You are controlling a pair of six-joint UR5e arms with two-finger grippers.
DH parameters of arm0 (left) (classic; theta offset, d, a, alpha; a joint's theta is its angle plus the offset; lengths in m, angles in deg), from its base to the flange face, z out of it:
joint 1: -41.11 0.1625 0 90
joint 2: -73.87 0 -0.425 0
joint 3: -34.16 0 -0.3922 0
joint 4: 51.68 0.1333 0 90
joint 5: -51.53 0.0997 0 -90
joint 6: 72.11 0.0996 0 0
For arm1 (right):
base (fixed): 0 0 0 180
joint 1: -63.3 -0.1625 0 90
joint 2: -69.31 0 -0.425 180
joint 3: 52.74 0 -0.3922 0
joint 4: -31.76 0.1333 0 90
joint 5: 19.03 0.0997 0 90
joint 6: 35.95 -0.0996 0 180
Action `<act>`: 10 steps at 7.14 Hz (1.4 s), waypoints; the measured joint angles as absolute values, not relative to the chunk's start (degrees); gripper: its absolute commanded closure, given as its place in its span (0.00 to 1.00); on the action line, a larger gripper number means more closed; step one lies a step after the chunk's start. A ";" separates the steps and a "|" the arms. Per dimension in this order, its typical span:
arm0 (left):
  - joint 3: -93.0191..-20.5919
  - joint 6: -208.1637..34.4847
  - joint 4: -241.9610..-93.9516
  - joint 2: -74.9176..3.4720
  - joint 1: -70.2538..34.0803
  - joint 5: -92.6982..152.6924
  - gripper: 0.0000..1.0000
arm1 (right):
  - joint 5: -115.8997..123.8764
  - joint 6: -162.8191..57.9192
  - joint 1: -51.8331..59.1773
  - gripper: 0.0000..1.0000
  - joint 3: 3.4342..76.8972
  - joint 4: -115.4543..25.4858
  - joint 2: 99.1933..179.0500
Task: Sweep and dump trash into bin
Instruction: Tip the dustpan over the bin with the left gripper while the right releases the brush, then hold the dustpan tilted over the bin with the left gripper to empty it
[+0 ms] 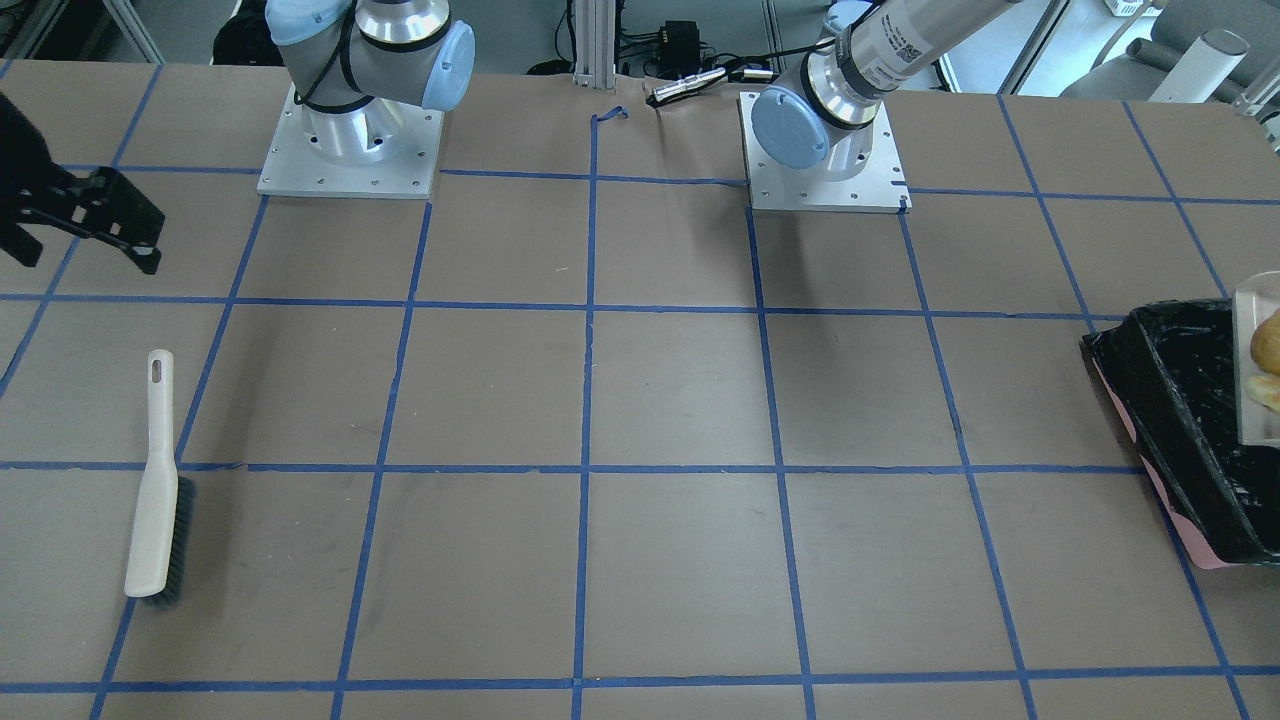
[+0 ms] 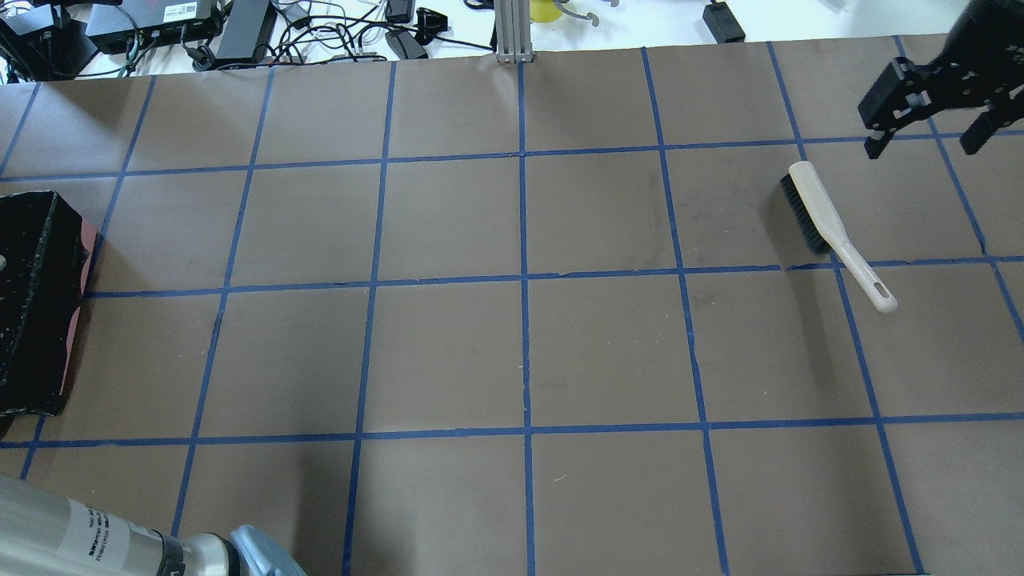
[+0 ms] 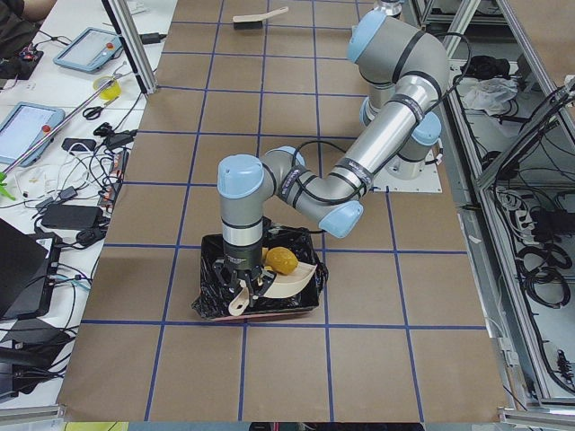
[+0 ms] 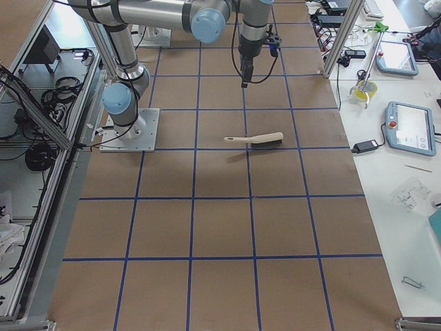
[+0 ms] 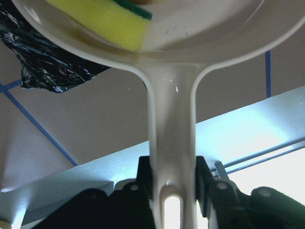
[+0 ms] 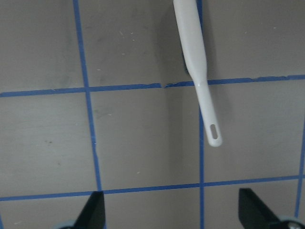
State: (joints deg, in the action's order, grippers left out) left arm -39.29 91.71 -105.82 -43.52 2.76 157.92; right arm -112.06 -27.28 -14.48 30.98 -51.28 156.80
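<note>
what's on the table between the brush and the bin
Nothing: in the overhead view, only bare brown table crossed by blue tape lines lies between the brush and the bin. The front-facing view agrees.

Glossy golden lump (image 3: 281,260), yellow sponge (image 5: 107,21) in dustpan (image 3: 296,282) above black-lined pink bin (image 1: 1170,430)

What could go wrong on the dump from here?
1. The dustpan mouth hangs close to the bin rim; the round golden lump could roll out past it.
2. The left claw pinches only the thin handle end, so the loaded pan may twist when tipped.
3. The sponge sits against the back wall and may not slide out.
</note>
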 measured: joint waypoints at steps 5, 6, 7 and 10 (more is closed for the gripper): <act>-51.34 92.14 -93.46 -36.82 2.44 159.97 1.00 | -112.22 -45.66 -32.97 0.00 28.38 -53.39 156.14; -51.85 92.21 -92.60 -36.41 2.45 160.03 1.00 | -112.34 -45.25 -34.23 0.04 28.47 -55.82 155.82; -52.02 92.23 -92.28 -36.10 2.46 160.06 1.00 | -112.27 -43.36 -34.25 0.12 28.65 -58.38 155.56; -52.43 93.02 -87.35 -35.15 2.44 160.26 1.00 | -110.47 -34.67 -30.69 0.00 30.61 -59.62 155.72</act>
